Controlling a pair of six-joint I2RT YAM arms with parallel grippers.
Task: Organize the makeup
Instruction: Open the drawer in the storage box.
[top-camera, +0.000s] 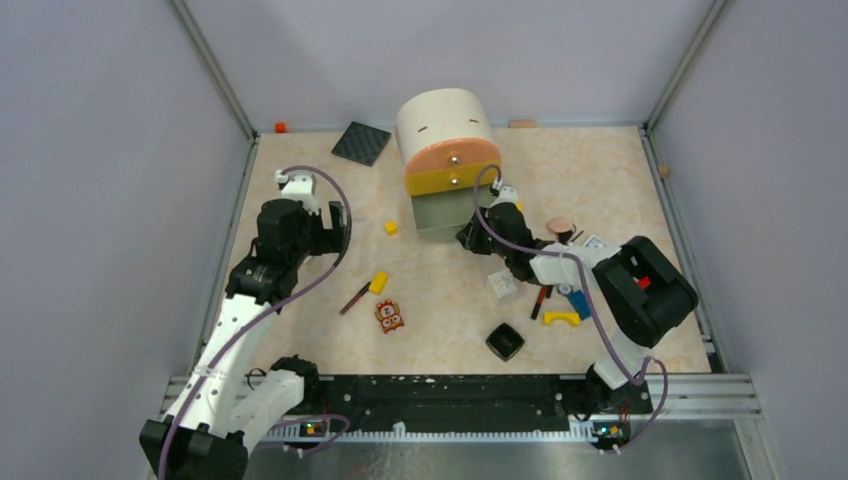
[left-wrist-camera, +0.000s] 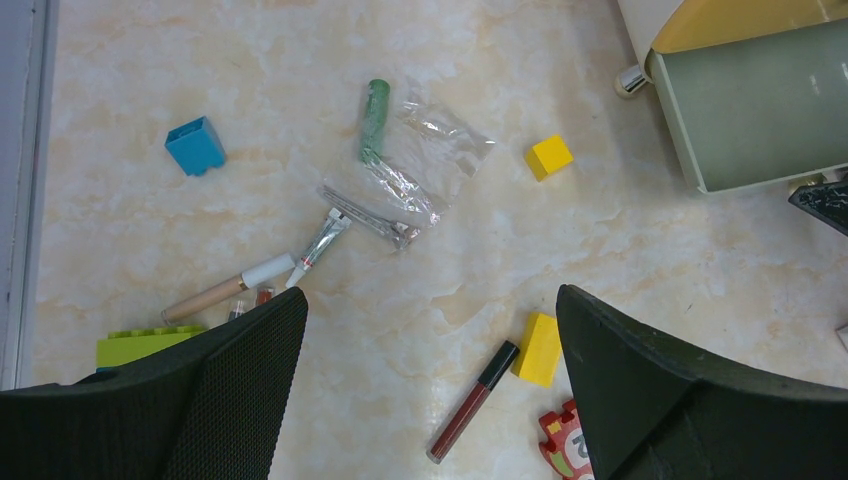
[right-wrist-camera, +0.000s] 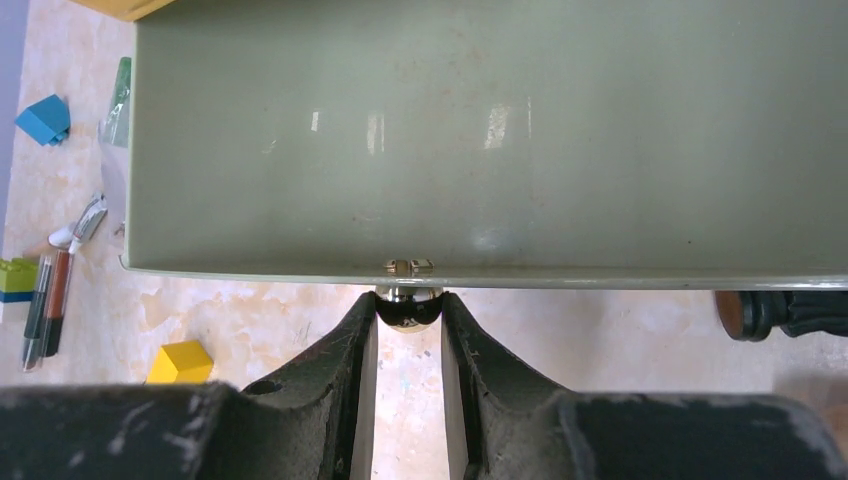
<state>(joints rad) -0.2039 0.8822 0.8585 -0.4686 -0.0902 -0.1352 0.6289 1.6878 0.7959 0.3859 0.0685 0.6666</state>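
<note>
A dark red lip stick with a black cap (top-camera: 354, 298) lies mid-table; in the left wrist view it (left-wrist-camera: 473, 400) lies below my open, empty left gripper (left-wrist-camera: 430, 298) (top-camera: 338, 228). A green tube (left-wrist-camera: 375, 120), clear wrappers (left-wrist-camera: 420, 165) and thin pencil sticks (left-wrist-camera: 228, 290) lie further left. A black square compact (top-camera: 505, 341), a white box (top-camera: 501, 287) and a red stick (top-camera: 541, 300) lie on the right. My right gripper (right-wrist-camera: 409, 308) (top-camera: 468, 237) is shut on the metal knob (right-wrist-camera: 409, 300) of the pulled-out grey-green drawer (right-wrist-camera: 480, 140), which looks empty.
The drawer cabinet (top-camera: 447, 140) stands at the back middle. Yellow blocks (top-camera: 390, 227) (top-camera: 379, 282), an orange owl tile (top-camera: 389, 316), a blue block (left-wrist-camera: 196, 146), a green brick (left-wrist-camera: 140, 345) and a black textured mat (top-camera: 360, 142) lie about. Blue and yellow pieces (top-camera: 570, 310) sit under my right arm.
</note>
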